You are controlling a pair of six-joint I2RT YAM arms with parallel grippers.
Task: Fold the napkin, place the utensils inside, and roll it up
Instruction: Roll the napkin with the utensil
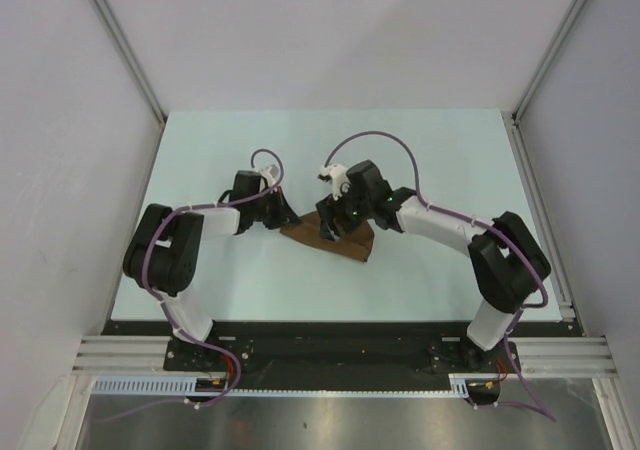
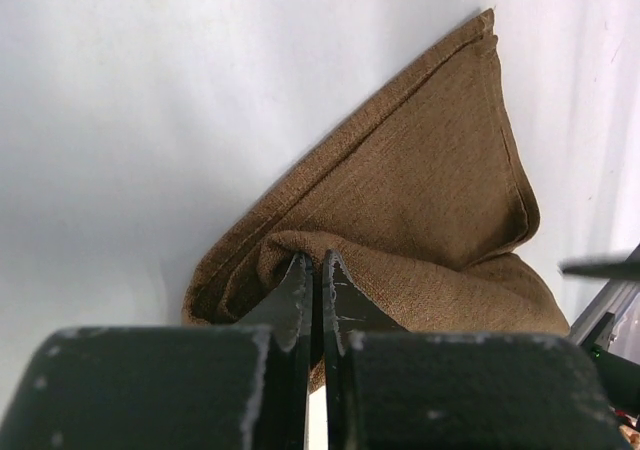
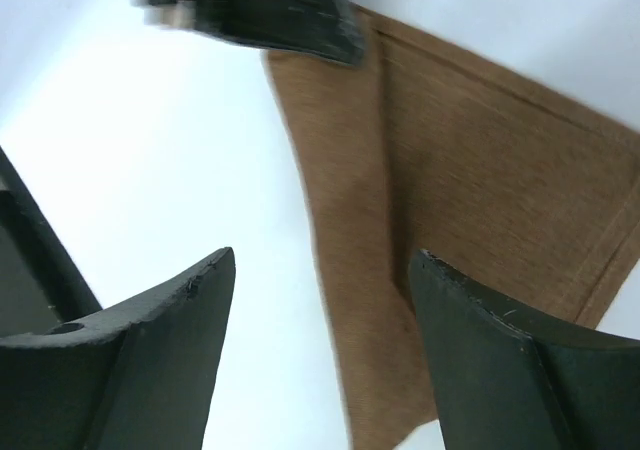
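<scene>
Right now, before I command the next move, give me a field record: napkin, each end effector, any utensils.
napkin: dark-brown cloth, folded, roughly triangular, lying on the table between the arms
left end effector: shut, pinching a raised fold at the napkin's edge
right end effector: open, over the napkin's edge, one finger above cloth, one above bare table; contact cannot be told
utensils: none visible in any view

Soft, bright light is washing the table (image 3: 150, 150) pale; the left gripper (image 3: 255, 15), beyond the right gripper's (image 3: 320, 300) fingertips, is blurring.
</scene>
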